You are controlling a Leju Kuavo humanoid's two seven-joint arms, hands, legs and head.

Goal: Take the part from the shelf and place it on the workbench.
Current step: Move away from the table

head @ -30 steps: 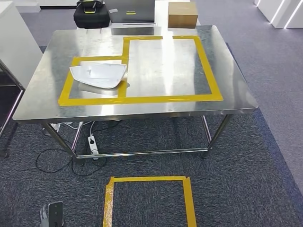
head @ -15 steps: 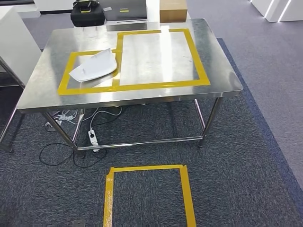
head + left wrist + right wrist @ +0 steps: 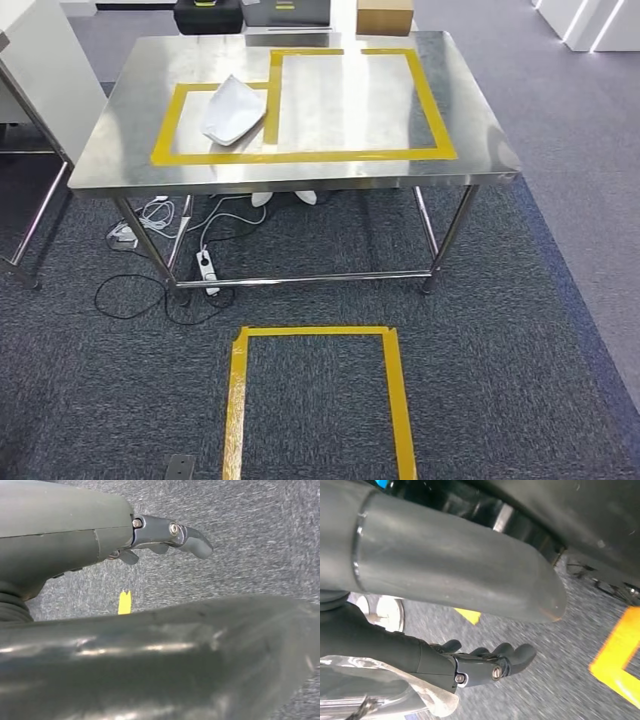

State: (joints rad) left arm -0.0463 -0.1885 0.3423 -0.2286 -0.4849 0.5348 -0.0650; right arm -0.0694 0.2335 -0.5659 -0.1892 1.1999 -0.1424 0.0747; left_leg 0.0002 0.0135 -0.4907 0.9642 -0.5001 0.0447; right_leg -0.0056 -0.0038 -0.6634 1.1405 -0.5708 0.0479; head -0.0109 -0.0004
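The white curved part (image 3: 232, 110) lies on the steel workbench (image 3: 483, 150), inside the smaller yellow tape frame (image 3: 170, 135), by that frame's right side. My left hand (image 3: 158, 532) hangs over the grey carpet with its fingers stretched out and nothing in them. Beside my body my right hand (image 3: 478, 667) also hangs, fingers extended and apart, holding nothing. Both hands are far from the part.
A larger yellow tape frame (image 3: 434, 100) marks the bench's right half. On the carpet in front lies a yellow tape square (image 3: 238, 400). A power strip and cables (image 3: 207, 270) sit under the bench. A white cabinet (image 3: 45, 80) stands left; a cardboard box (image 3: 385, 15) stands behind.
The whole picture has shifted: my view has drawn back and turned, so the bench sits higher and smaller. The part stays in the small frame.
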